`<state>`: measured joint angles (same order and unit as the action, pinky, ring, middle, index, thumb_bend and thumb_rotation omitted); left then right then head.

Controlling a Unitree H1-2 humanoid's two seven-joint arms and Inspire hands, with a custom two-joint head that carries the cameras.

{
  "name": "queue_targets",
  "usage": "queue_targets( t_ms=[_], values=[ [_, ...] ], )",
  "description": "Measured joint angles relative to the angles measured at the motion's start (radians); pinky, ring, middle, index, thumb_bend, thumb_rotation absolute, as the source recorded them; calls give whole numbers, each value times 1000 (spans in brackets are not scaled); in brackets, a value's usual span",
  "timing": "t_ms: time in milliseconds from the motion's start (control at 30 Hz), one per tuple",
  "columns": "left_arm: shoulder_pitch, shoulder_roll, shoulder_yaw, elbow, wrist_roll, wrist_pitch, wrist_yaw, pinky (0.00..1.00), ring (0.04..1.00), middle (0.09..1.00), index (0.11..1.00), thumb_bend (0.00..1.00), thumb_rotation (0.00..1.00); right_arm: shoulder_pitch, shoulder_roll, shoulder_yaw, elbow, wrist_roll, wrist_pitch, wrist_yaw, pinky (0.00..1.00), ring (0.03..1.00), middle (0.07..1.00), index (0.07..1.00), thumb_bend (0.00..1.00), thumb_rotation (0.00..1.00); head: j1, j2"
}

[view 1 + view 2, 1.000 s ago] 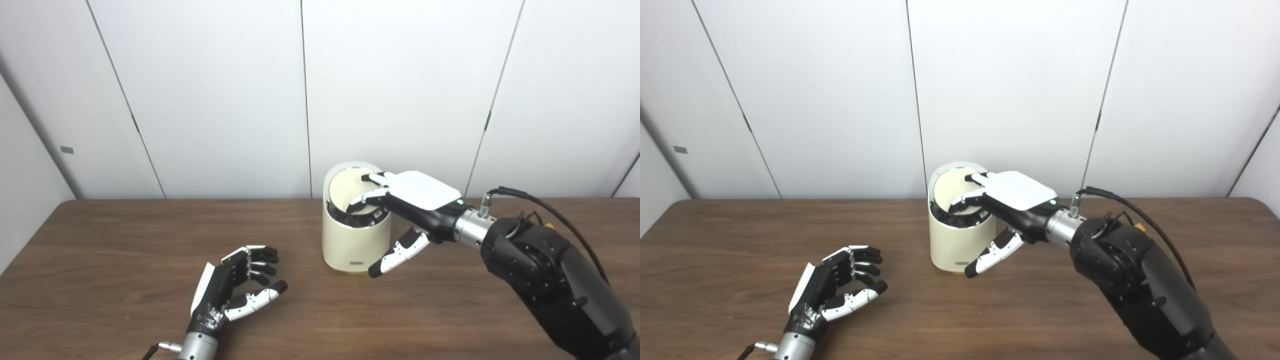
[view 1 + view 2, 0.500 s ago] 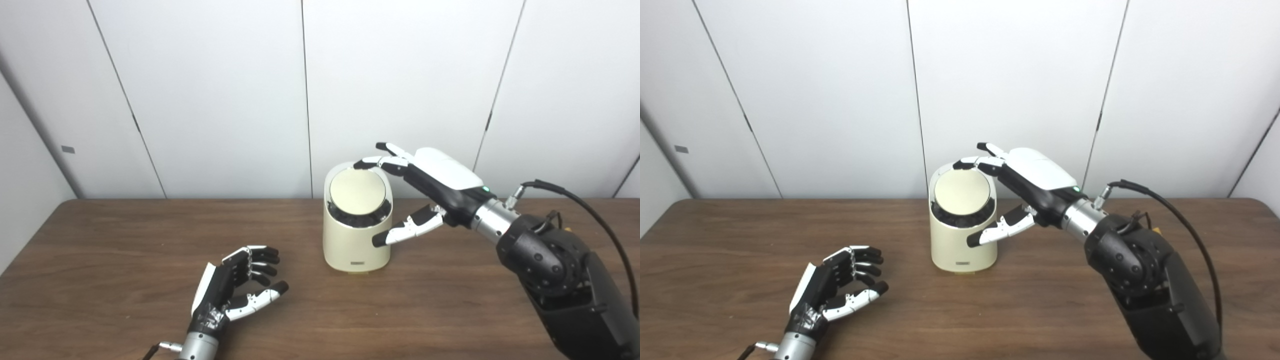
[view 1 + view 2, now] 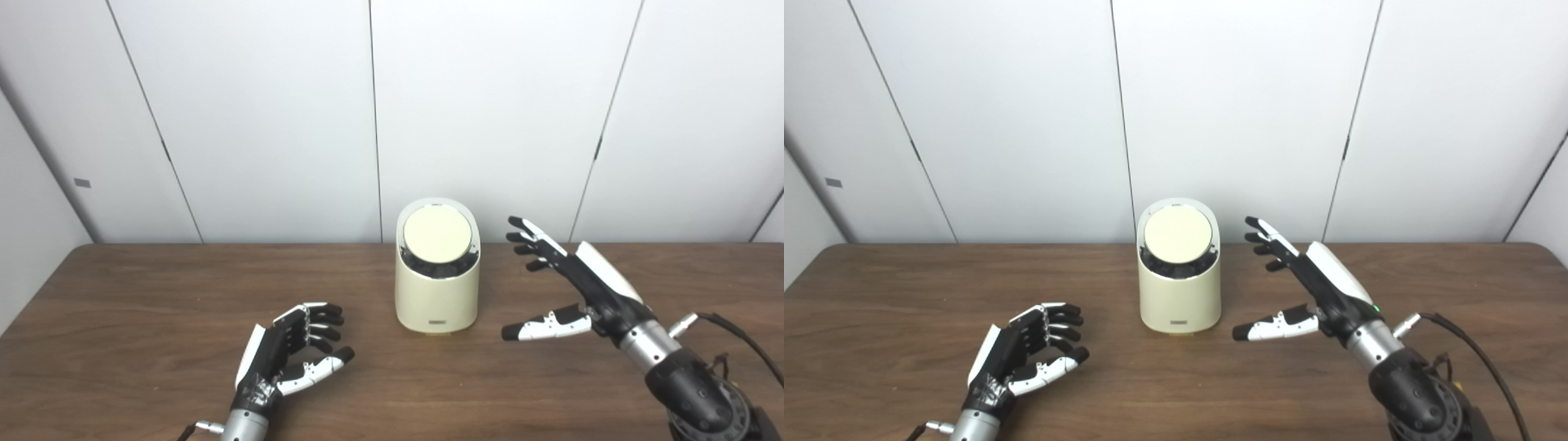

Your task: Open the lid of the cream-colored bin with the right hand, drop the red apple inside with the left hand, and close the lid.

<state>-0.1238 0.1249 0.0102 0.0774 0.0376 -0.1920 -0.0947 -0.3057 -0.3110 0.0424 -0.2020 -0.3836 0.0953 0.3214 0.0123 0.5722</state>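
Left eye view first: we see our right hand (image 3: 572,285) raised above the table to the right of the bin, clear of it, palm turned toward the bin. Its fingers (image 3: 525,236) are spread and stretched out toward the far left, its thumb (image 3: 539,329) points left at the bin's lower wall, and it holds nothing. Our left hand (image 3: 288,355) rests low at the near left, well apart from the bin. Its fingers are loosely curled but parted, with nothing between them and the thumb, so it is empty too.

Moving outward, we count one cream-colored cylindrical plastic bin (image 3: 437,297), standing upright toward the far middle of the table, between the two hands and farther away than either. Its one round cream lid (image 3: 437,234) sits down in the sloped top opening, a dark ring showing around its near edge. We cannot see inside the bin, and no red apple shows in either view.

Beneath everything lies one dark brown wood-grain table (image 3: 122,318). Behind it stands a wall of white panels (image 3: 269,110), and we count four dark seams between them.
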Motion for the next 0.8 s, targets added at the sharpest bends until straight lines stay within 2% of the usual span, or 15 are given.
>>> queue_targets(
  t_ms=[167, 267, 500, 600, 800],
  values=[
    [-1, 2, 1, 0, -7, 0, -2, 496, 582, 654, 679, 693, 99, 60, 20, -28, 13, 51, -8, -56, 738, 865, 904, 968, 782, 277, -6, 2],
    [-7, 5, 1, 0, -8, 0, -4, 488, 577, 659, 683, 680, 90, 93, 28, -31, 36, 67, -34, -86, 732, 853, 906, 958, 761, 230, -9, 0],
    [-10, 15, 2, 0, -11, 0, -4, 492, 582, 659, 687, 689, 97, 154, 34, -10, 41, 50, -48, -131, 714, 845, 905, 940, 754, 225, -9, 0],
    [-12, 15, 1, 0, -15, 0, -7, 496, 585, 660, 691, 689, 90, 160, 47, 7, 59, 44, -57, -143, 746, 860, 905, 933, 757, 224, -3, 0],
    [-16, 15, 2, 0, -35, -1, -18, 506, 594, 671, 708, 686, 70, 164, 59, 18, 83, 44, -58, -159, 743, 847, 891, 921, 754, 184, 0, -2]
  ],
)
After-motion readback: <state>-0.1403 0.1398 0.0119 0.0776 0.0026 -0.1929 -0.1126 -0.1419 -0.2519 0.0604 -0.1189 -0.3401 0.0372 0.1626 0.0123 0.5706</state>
